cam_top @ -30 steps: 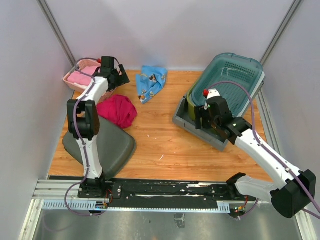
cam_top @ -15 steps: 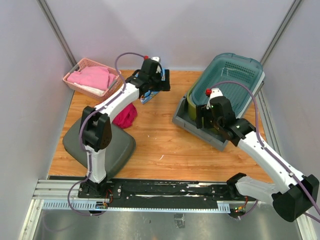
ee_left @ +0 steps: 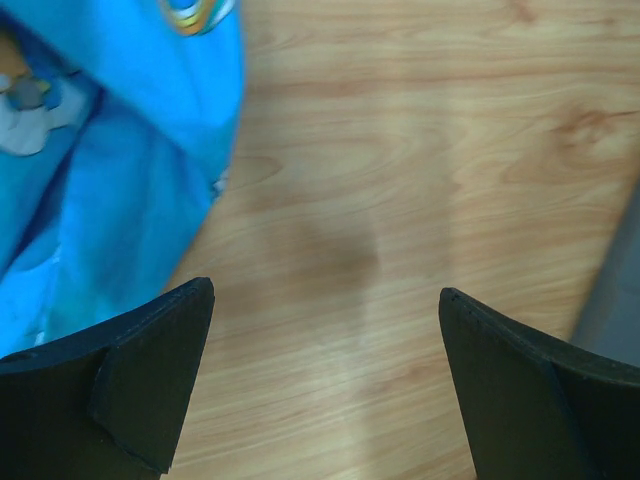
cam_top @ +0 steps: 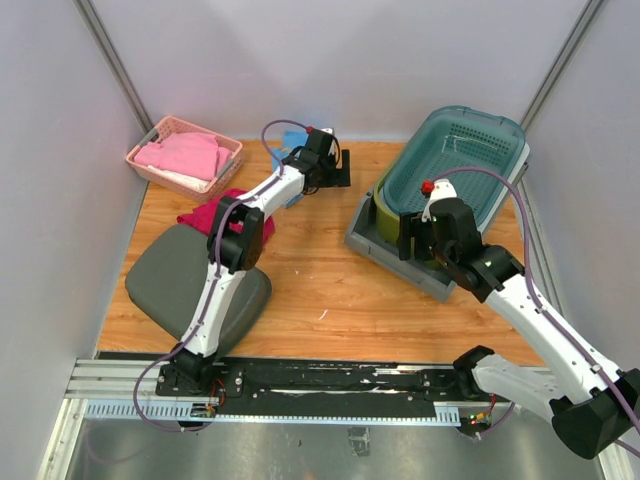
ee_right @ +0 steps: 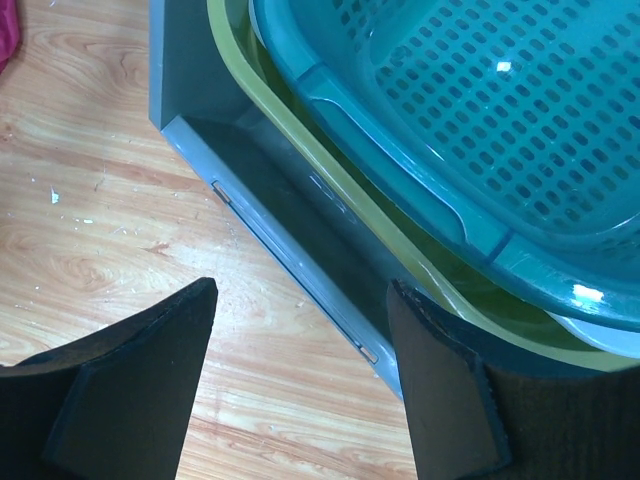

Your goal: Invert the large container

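The large container [cam_top: 365, 238] is a light grey crate standing open side up at the right of the table, with an olive-green bin [cam_top: 385, 205] and a teal mesh basket [cam_top: 455, 160] nested in it. In the right wrist view its grey near wall [ee_right: 190, 80] runs diagonally, with the olive bin [ee_right: 300, 140] and the teal basket [ee_right: 480, 100] inside. My right gripper [ee_right: 300, 290] is open and straddles that near rim, one finger over the wood and one over the crate; it also shows in the top view [cam_top: 412, 245]. My left gripper [cam_top: 335, 172] is open and empty above bare wood [ee_left: 325, 290].
A blue cloth [ee_left: 100, 150] lies just left of the left gripper. A pink basket [cam_top: 185, 155] with a pink towel stands at the back left. A magenta cloth [cam_top: 205, 215] and a dark grey cushion-like pad [cam_top: 185, 285] lie at the front left. Walls close in on three sides.
My left arm has swung right from the pink basket, past the blue cloth, towards the crate. My right gripper has stayed over the crate's near rim.
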Controlling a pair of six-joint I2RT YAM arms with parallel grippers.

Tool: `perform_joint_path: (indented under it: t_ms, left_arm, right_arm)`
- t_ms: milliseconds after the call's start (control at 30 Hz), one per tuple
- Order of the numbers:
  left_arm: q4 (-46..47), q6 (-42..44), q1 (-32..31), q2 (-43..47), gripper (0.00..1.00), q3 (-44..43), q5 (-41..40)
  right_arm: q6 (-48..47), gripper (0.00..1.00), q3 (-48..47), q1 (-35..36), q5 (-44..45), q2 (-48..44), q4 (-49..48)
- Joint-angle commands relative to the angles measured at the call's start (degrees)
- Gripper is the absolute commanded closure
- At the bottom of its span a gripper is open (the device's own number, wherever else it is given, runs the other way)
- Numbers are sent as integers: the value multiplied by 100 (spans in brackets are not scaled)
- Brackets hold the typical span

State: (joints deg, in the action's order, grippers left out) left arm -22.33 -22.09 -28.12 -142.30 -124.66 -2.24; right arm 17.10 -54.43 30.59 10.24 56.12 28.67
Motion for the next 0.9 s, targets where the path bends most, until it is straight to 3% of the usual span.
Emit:
perform_joint_path:
  t_ms: [0, 300, 433, 633, 867]
  left_arm:
    - [295, 58, 222, 450, 1, 496, 34]
    - [22, 571, 174, 1645, 1, 1596, -195]
    - [96, 528, 243, 2475, 1, 2488, -796]
    - [-72, 183, 510, 3103, 1, 3256, -992]
    - [-289, 284, 473, 4610, 1, 4465, -712]
  right_arm:
    - [69, 29, 74, -79, 125, -38, 134]
    - [112, 30, 23, -82, -13, -34, 43]
    - [160, 30, 116, -80, -71, -93, 1]
    - [130, 30, 65, -79, -156, -107, 35]
    - [-290, 29, -521, -87, 611, -73, 504]
